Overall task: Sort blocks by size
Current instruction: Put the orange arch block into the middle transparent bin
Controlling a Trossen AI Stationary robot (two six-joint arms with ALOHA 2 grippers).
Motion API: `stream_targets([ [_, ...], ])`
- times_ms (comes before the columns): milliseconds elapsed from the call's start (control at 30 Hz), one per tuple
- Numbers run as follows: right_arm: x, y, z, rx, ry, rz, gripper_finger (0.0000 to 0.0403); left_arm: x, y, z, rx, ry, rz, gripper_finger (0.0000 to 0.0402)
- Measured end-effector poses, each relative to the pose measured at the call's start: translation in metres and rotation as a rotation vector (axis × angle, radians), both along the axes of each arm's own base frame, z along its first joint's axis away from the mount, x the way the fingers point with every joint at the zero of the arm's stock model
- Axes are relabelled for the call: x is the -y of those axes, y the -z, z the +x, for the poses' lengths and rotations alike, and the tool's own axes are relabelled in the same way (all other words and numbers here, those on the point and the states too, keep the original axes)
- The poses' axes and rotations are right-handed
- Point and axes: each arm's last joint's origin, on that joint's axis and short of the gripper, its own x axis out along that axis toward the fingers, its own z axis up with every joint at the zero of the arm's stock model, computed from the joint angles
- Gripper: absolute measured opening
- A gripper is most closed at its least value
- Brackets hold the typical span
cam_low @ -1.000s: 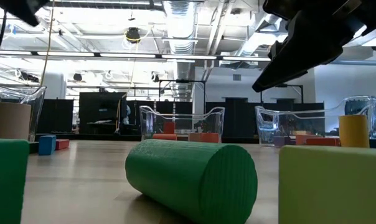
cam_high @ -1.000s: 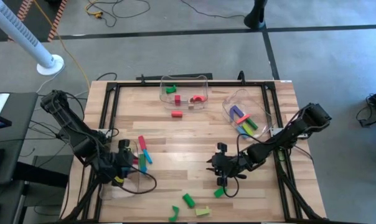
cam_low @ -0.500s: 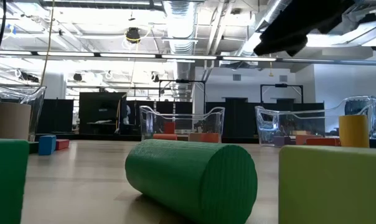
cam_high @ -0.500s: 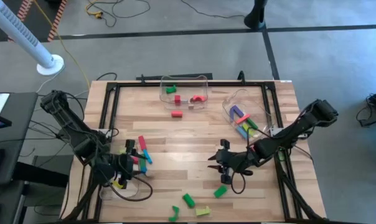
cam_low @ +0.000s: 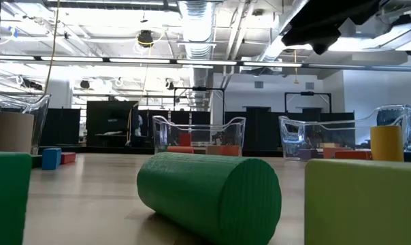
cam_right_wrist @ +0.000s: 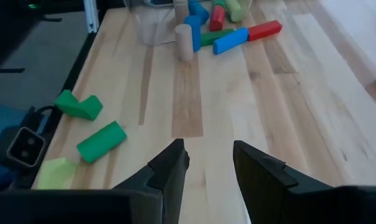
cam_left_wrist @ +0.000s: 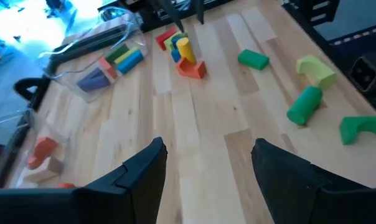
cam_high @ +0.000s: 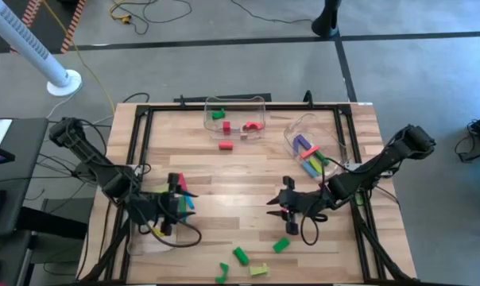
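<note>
Several blocks are already binned, so I judge the sort roughly half done. At upper centre of the high view, one clear bin [cam_high: 236,117] holds green and red pieces, a red block [cam_high: 226,145] lying just outside it; the tilted bin [cam_high: 313,143] at right holds longer purple, blue and green bars. Loose green blocks [cam_high: 240,256] wait at the bottom centre. Left gripper [cam_high: 174,208], lower left, has fingers spread and empty; right gripper [cam_high: 282,208], centre right, stands parted, empty.
</note>
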Motion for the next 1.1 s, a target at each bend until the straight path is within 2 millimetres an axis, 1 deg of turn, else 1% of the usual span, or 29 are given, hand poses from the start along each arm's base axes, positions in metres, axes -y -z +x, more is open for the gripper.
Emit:
stream_targets([
  [200,0.0,0.002,-0.001,-0.025,-0.014,0.005,0.0164,-0.002,0.001,0.01,-0.005,0.038,0.001,0.0226],
  [367,0.0,0.005,-0.003,-0.067,-0.014,0.019,0.0164,-0.001,0.009,0.023,-0.036,0.077,0.015,0.0226],
  [667,0.0,0.006,-0.004,-0.088,-0.038,0.035,0.0164,-0.003,0.023,0.045,-0.075,0.121,0.031,0.0226],
  [833,0.0,0.001,-0.003,-0.137,-0.033,0.016,0.0164,-0.006,0.027,0.052,-0.094,0.137,0.019,0.0226],
  [967,0.002,0.001,-0.003,-0.183,-0.026,-0.008,0.0164,-0.009,0.025,0.055,-0.086,0.152,-0.008,0.0226],
  [1100,0.004,0.001,-0.002,-0.198,-0.031,0.023,0.0164,-0.01,0.024,0.056,-0.074,0.157,0.0,0.0226],
])
